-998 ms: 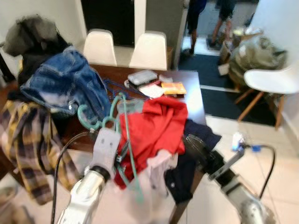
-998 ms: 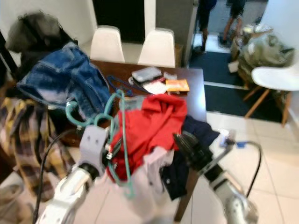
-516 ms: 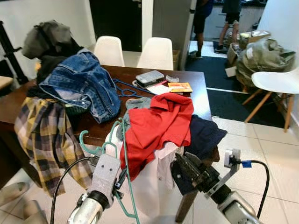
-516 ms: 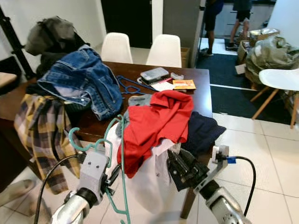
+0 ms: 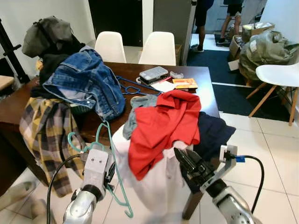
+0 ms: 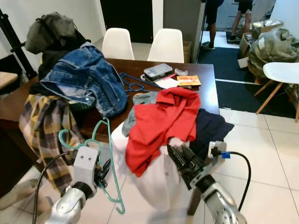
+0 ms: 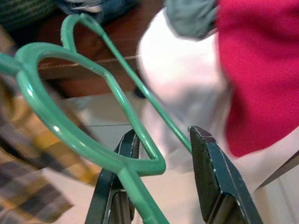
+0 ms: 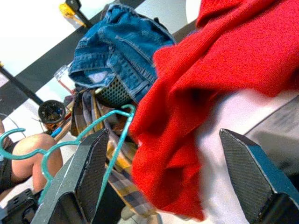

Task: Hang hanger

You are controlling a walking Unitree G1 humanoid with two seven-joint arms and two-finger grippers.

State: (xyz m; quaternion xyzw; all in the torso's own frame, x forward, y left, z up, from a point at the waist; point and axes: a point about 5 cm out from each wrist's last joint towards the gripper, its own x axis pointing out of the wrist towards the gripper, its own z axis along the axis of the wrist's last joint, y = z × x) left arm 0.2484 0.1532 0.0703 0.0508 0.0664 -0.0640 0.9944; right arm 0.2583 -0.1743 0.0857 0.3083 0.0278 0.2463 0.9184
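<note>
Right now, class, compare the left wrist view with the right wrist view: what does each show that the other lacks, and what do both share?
Left wrist view: the left hand closed on the green hanger near its neck, beside the brown table edge.

Right wrist view: the right hand wide open and empty, the denim jacket, and a person's bare knee.

Both: the green hanger, the red garment and white cloth beneath it.

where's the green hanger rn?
In the left pincer, low on the robot's left in the eye views: the green hanger hangs in front of the table's near edge, between the plaid shirt and the white garment.
</note>
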